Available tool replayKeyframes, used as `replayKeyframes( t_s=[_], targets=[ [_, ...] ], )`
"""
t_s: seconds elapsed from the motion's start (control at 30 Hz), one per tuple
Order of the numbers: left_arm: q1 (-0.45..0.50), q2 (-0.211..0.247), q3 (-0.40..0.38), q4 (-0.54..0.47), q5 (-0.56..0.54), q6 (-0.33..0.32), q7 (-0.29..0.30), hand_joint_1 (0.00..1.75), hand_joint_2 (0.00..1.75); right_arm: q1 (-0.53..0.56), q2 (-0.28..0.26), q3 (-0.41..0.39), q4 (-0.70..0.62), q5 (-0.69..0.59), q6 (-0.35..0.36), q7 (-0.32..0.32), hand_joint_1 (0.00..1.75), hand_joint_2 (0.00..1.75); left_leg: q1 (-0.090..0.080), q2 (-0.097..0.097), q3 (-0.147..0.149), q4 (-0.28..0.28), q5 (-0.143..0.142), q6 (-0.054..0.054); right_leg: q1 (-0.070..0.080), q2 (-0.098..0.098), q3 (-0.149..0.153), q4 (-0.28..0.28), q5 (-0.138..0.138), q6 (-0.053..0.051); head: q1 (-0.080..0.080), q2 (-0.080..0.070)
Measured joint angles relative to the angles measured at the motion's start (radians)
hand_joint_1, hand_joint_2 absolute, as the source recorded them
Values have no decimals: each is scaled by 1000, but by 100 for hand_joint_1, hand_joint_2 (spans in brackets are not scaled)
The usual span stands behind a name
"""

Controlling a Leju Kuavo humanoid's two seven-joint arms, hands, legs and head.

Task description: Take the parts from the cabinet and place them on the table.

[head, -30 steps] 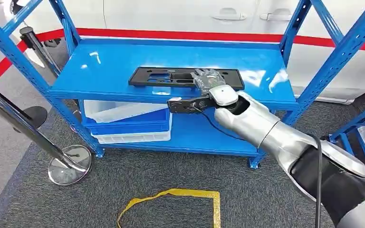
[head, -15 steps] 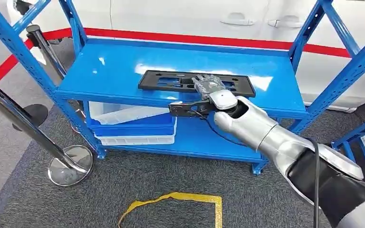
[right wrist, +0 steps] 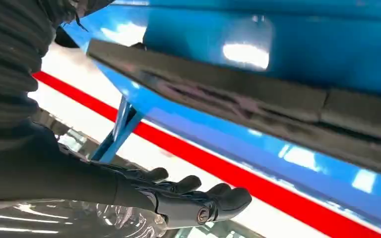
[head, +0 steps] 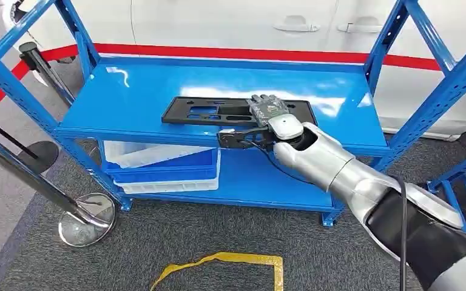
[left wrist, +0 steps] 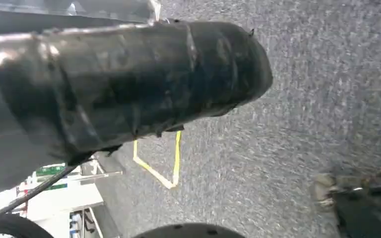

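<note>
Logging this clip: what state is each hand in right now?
Left hand: cannot be told.
Right hand: open, fingers extended flat over the black part, not gripping.

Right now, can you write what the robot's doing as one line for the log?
phase: reaching | right hand: fingers spread over black part, no grip visible | part: flat on top shelf | left hand: cannot be told

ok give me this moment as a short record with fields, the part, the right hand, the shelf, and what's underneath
part: flat black plastic panel lying on the top shelf of the blue rack
right hand: right hand over the panel's right portion, fingers spread; contact cannot be told
lower shelf: white and blue bins, stacked
floor: grey carpet, yellow tape outline
left of rack: stanchion base
</note>
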Motion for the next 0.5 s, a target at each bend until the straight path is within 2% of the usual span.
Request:
replayKeyframes(
  t_s=[0.03,0.07,0.1,0.17,0.2,0.23,0.27,0.33,0.37,0.4,0.43,0.47,0.5],
  targets=[
    [0,0,0,0,1,0,0,0,0,-1,1,0,1,0,0,0,0,175,-4,0,24,-66,17,8,-1,0,6,-1,-6,2,0,0],
    [0,1,0,0,1,1,0,0,0,-4,2,0,2,1,0,0,0,175,-12,0,41,-67,5,10,5,1,6,-2,-8,8,-1,0],
    [-2,1,0,0,1,1,0,0,0,-4,3,0,3,2,0,-1,0,175,-14,0,48,-89,-4,14,3,2,5,-3,-10,11,-1,0],
    [-2,2,0,0,1,3,0,0,0,-4,4,0,7,3,0,-2,0,175,-17,-1,47,-87,-8,20,0,1,11,-13,-10,23,0,0],
    [-2,2,0,0,0,3,0,0,0,-5,6,0,7,3,0,-2,0,175,-10,0,61,-106,-4,24,5,0,20,-18,-14,31,0,0],
    [1,1,0,0,1,3,2,0,0,-7,6,0,10,3,0,-2,0,175,-6,1,76,-121,-2,27,1,-3,16,-6,-23,34,6,0],
    [1,1,0,0,0,3,2,0,0,-12,6,0,11,3,1,-3,0,175,-6,1,83,-127,-2,30,2,-5,-4,37,-45,36,6,0],
    [-3,1,0,0,-2,3,4,0,0,-14,9,0,12,3,1,-8,0,175,-7,2,87,-125,-8,41,2,-4,-85,184,-101,39,7,0],
    [-4,1,0,0,-3,3,5,0,0,-9,9,0,16,3,2,-11,0,175,-7,1,89,-124,-13,43,1,-4,-131,257,-115,41,8,0],
    [-3,1,0,0,-3,3,7,0,0,-6,9,0,19,3,2,-12,0,175,-6,-1,92,-121,-18,43,-1,-5,-154,278,-105,44,9,0],
    [-1,1,0,0,-3,3,8,0,0,-5,10,0,22,3,2,-14,0,175,-6,-4,95,-116,-25,41,-3,-6,-154,253,-70,45,8,0],
    [0,0,0,0,-3,3,11,0,0,-5,10,0,24,3,2,-16,0,175,-4,-5,100,-109,-33,37,-4,-7,-133,194,-21,46,8,0],
    [1,0,0,0,-3,3,13,0,0,-6,10,0,25,3,2,-17,0,175,-3,-6,106,-102,-43,33,-5,-8,-100,110,33,46,8,0]
  ],
)
